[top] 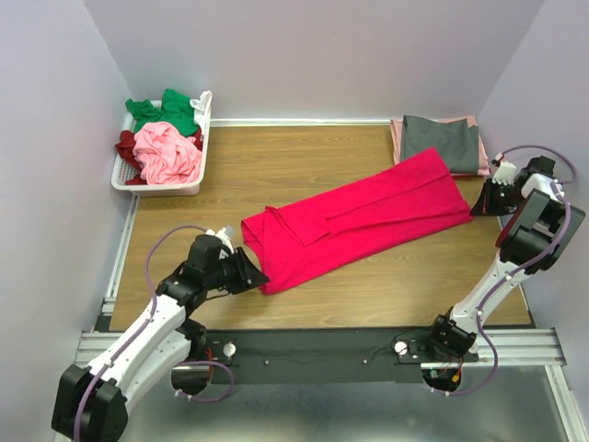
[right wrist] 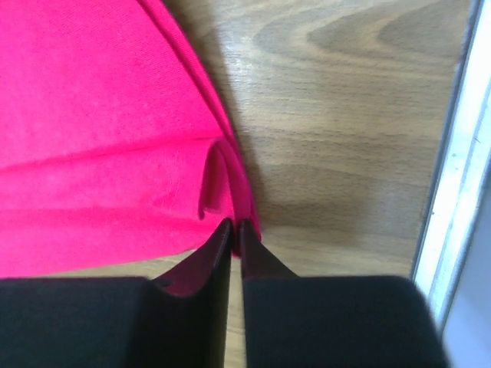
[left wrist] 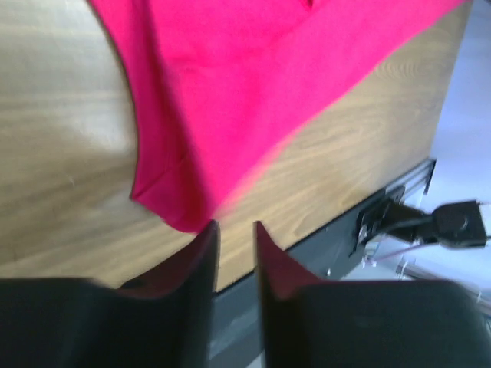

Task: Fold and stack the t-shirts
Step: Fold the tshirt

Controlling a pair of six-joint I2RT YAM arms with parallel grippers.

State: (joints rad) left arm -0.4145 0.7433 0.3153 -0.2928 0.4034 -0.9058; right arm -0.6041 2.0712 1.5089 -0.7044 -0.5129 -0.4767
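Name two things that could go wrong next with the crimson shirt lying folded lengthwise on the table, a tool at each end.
1. The right tool has its jaws almost closed at a doubled corner of the crimson t-shirt. If fabric is caught there, backing off could drag the fold open.
2. The left tool stands parted just off the other corner, near the front edge of the table. A nudge might rumple that corner.

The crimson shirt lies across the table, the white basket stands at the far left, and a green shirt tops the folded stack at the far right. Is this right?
One thing is wrong: the top shirt of the folded stack is grey, not green, as the top external view shows. The crimson shirt and white basket are as you say.
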